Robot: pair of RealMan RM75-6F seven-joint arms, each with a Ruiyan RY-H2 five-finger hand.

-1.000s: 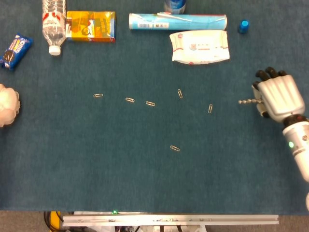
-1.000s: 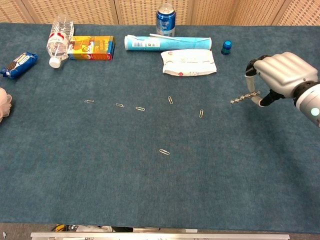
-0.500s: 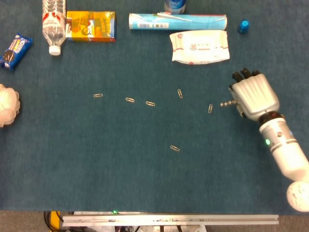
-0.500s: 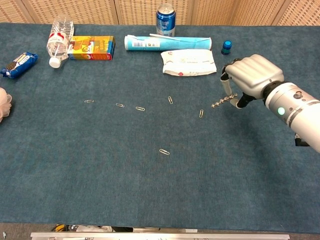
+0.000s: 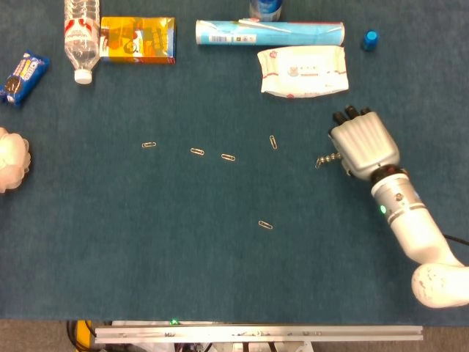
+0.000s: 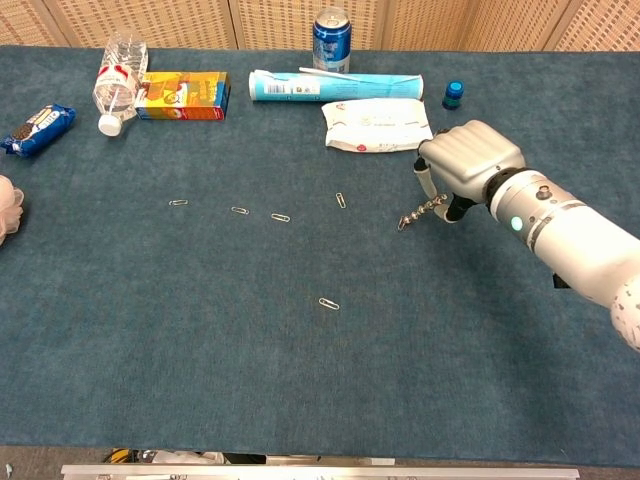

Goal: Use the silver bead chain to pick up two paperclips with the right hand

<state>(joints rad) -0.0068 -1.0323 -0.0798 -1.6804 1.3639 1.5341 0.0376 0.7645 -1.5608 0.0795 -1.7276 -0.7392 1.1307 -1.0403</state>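
My right hand hangs over the right middle of the blue cloth, pinching a short silver bead chain that sticks out to its left. The chain's free tip is down at the spot of the nearest paperclip, which I cannot make out apart from the chain. Several more paperclips lie to the left: one close by, three further left, one nearer the front. A pale rounded shape at the left edge seems to be a bath puff, partly cut off.
Along the back stand a wet-wipes pack, a blue tube, a can, a blue cap, an orange carton and a lying water bottle. A cookie packet lies far left.
My right hand has moved left and a little toward the front with the chain. The chain's tip has come from right of the nearest paperclip onto it.
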